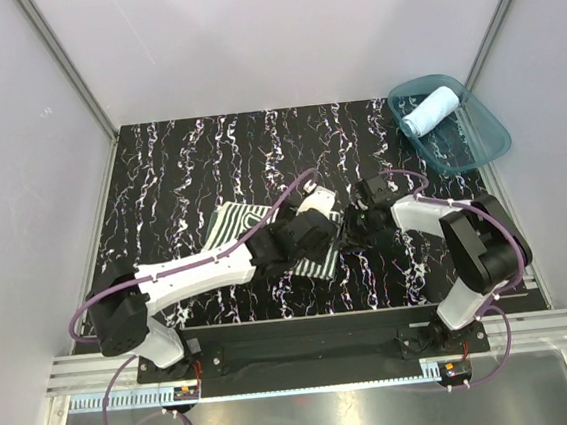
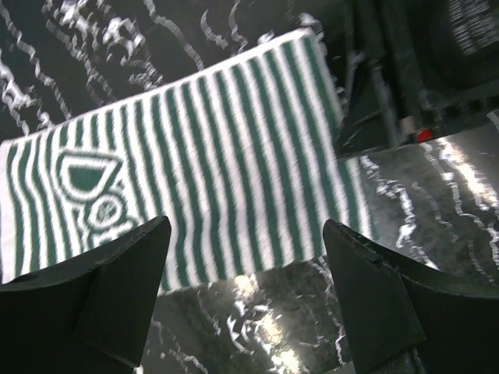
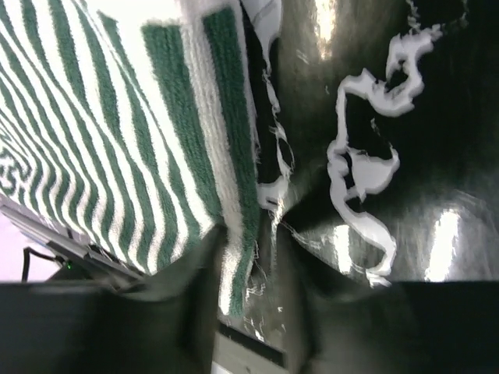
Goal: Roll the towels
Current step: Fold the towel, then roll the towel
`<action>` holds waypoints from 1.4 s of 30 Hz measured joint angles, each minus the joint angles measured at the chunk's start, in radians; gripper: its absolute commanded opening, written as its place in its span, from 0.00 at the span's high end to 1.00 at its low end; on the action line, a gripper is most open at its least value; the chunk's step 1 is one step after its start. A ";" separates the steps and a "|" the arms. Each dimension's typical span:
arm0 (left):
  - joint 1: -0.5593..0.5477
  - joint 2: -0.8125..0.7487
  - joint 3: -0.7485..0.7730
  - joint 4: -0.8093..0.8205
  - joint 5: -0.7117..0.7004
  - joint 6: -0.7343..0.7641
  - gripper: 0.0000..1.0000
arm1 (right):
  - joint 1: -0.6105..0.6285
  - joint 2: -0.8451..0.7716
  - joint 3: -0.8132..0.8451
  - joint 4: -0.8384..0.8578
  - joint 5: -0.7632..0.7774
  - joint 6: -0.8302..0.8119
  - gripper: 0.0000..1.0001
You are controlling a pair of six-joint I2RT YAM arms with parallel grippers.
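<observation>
The right end effector (image 3: 245, 312) is straddling the striped towel's (image 3: 117, 117) edge, half closed, grip uncertain; the left end effector (image 2: 245, 238) is hovering wide open, empty. The limp cloth is lying flat on the worktop (image 1: 160, 184); pinching a corner seems wisest.

top: striped towel (image 1: 232, 224) mostly hidden under left arm (image 1: 209, 270) | left wrist: towel cut by left edge, left gripper (image 2: 245, 226) fingers cropped at bottom | right wrist: right gripper (image 3: 248, 261) fingers blurred, grip on towel edge unclear
</observation>
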 measured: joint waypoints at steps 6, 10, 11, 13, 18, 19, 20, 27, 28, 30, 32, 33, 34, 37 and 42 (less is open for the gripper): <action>-0.075 0.014 -0.024 0.135 0.033 0.090 0.15 | 0.005 -0.057 0.073 -0.161 0.096 -0.032 0.16; -0.117 0.069 -0.028 0.200 0.063 0.110 0.16 | -0.010 -0.114 0.162 -0.289 0.212 -0.068 0.11; -0.120 0.081 -0.039 0.221 0.074 0.112 0.17 | -0.025 -0.136 0.177 -0.312 0.233 -0.075 0.11; -0.122 0.100 -0.065 0.249 0.091 0.113 0.18 | -0.071 -0.177 0.188 -0.344 0.267 -0.089 0.11; -0.126 0.144 -0.119 0.323 0.122 0.112 0.18 | -0.172 -0.220 0.161 -0.394 0.305 -0.103 0.12; -0.126 0.153 -0.122 0.334 0.127 0.111 0.19 | -0.177 -0.223 0.148 -0.401 0.306 -0.104 0.12; -0.126 0.163 -0.122 0.345 0.130 0.111 0.20 | -0.182 -0.223 0.140 -0.406 0.305 -0.105 0.13; -0.128 0.218 -0.134 0.393 0.144 0.079 0.25 | -0.183 -0.223 0.124 -0.431 0.304 -0.114 0.14; -0.128 0.217 -0.147 0.402 0.144 0.069 0.26 | -0.183 -0.223 0.124 -0.431 0.304 -0.115 0.14; -0.128 0.217 -0.178 0.415 0.145 0.048 0.26 | -0.183 -0.223 0.124 -0.431 0.304 -0.117 0.15; -0.129 0.217 -0.207 0.415 0.146 0.026 0.28 | -0.183 -0.223 0.124 -0.432 0.304 -0.118 0.15; -0.129 0.217 -0.218 0.415 0.146 0.014 0.28 | -0.183 -0.223 0.124 -0.433 0.303 -0.119 0.15; -0.129 0.217 -0.227 0.415 0.146 0.000 0.29 | -0.183 -0.223 0.124 -0.433 0.303 -0.119 0.16; -0.129 0.217 -0.241 0.435 0.142 -0.031 0.30 | -0.183 -0.223 0.124 -0.435 0.301 -0.120 0.17; -0.129 0.223 -0.253 0.466 0.124 -0.059 0.48 | -0.183 -0.223 0.124 -0.435 0.284 -0.120 0.18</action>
